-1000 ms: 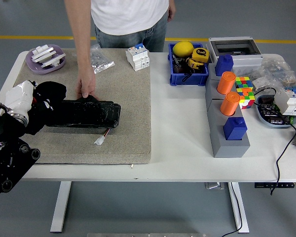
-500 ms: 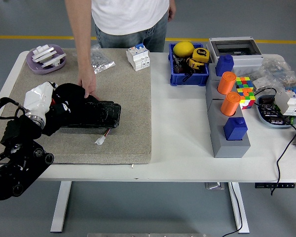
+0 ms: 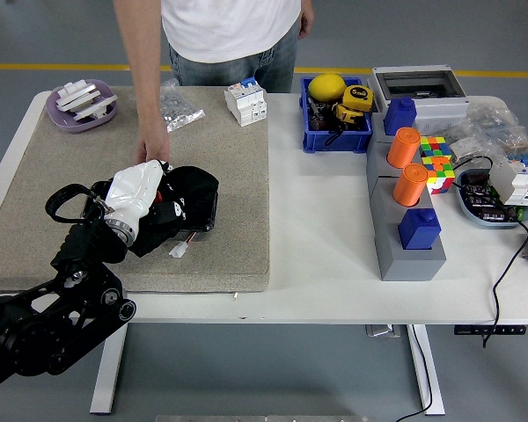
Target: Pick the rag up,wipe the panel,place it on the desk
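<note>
The fingers of the left hand (image 3: 172, 198) are being kept curled down on the black rag (image 3: 189, 195), which is being pressed onto the right end of the dark panel (image 3: 198, 215) on the grey mat (image 3: 229, 167). Over the last second the hand is being swept from the panel's left end to its right, so the wiping is judged to be well along (setting the rag on the bench (image 3: 317, 237) remains). The panel's far edge is being steadied by a person's hand (image 3: 152, 151). The right arm is not being shown. No writing is being made out on the yellow tape measure (image 3: 355, 97) or the breaker (image 3: 245, 99).
</note>
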You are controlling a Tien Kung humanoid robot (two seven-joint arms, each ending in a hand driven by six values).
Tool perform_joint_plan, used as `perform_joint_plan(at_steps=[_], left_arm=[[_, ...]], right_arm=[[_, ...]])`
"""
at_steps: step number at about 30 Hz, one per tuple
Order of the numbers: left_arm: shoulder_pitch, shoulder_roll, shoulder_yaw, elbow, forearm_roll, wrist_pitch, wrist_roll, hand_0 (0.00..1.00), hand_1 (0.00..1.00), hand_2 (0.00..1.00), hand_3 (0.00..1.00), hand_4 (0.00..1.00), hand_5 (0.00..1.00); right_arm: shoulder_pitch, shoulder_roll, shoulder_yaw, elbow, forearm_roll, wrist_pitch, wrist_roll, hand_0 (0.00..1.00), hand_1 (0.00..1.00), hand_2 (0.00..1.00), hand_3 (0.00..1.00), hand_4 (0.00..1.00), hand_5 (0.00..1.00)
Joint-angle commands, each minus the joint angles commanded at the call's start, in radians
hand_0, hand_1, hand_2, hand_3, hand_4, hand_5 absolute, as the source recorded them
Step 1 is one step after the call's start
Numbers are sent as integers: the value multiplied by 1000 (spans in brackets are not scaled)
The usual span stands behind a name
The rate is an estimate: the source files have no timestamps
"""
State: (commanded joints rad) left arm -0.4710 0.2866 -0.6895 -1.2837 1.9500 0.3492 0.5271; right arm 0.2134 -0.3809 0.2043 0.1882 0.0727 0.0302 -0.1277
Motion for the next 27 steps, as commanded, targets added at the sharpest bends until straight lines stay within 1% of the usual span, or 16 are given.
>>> perform_joint_plan(at_steps=[9,13,16,23,27], left_arm=[[-5,-11,37,-25,5,-1,7,253,191,504,476,219,2],[-6,-12,34,-19,5,0,7,253,191,504,476,219,2],[-3,-11,20,-2,4,0,6,254,195,506,479,225,2],[4,-11,-49,60,3,5,-1,254,194,505,479,224,2],[5,-2,-86,85,6,7,-5,254,193,502,474,218,2]], right_arm=[[-2,-1,22,-1,-23,-1,-8,706,522,638,628,998,559],[-1,1,18,-1,-20,-1,-6,706,522,638,628,998,559],[-1,1,15,0,-18,-1,-5,707,522,638,628,998,559],[-1,-1,20,0,-23,-1,-8,706,522,637,628,998,558],[0,-1,12,1,-15,-1,-5,708,522,637,629,998,556]])
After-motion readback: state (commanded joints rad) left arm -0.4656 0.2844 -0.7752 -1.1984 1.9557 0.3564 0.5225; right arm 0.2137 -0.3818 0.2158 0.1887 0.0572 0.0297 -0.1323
